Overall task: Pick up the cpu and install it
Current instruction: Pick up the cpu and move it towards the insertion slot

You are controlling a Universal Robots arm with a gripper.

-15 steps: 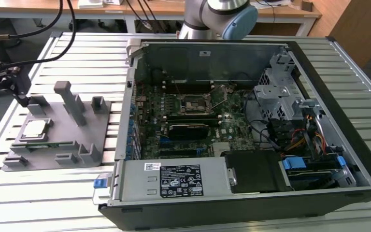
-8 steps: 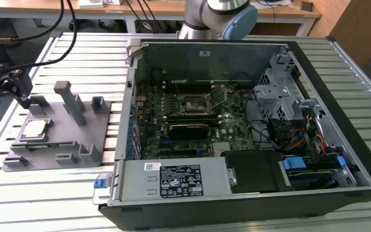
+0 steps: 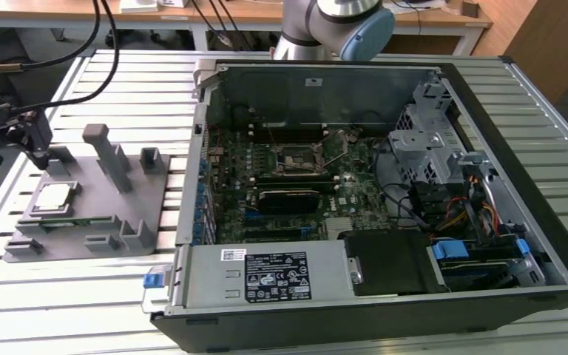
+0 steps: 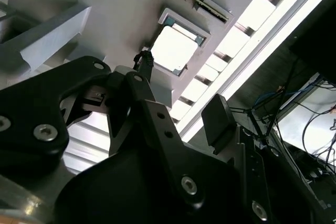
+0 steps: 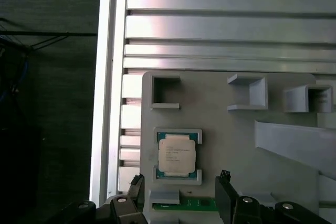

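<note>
Over the grey tray [image 5: 236, 129] on the slatted surface [image 5: 220, 24], hovers with pincer [image 5: 181, 178] spread wide and empty, near the seated cpu [image 5: 177, 155].

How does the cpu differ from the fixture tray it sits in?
The cpu is small and flat with a silvery top; the fixture tray is far larger, matte grey plastic. The cpu is smooth; the fixture tray has raised brackets and posts. Both lie flat.

Slatted aluminium table [image 3: 67, 303] under bright light, wooden desk [image 3: 57, 10] behind it, dark floor [image 5: 47, 129] alongside
</note>
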